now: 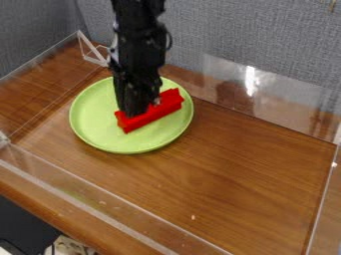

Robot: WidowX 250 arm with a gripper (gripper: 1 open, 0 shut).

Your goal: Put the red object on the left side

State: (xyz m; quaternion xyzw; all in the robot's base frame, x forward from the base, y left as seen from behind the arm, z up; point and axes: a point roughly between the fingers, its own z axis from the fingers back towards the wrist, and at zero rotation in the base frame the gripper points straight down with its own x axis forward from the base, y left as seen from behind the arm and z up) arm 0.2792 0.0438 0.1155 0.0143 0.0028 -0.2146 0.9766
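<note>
The red object [164, 106] is a bright red elongated block lying aslant on the right half of the lime-green round plate [96, 127]. My black gripper [134, 108] comes straight down over the block's left-middle part. Its fingers stand close together at the block. Whether and where the fingers meet the block is hidden by the gripper body. The block rests on the plate.
The plate sits at the back left of a brown wooden tabletop [226, 169]. Clear acrylic walls [266, 85] ring the table on all sides. A thin white wire piece [91, 47] stands behind the plate, and a grey fabric wall is at the back.
</note>
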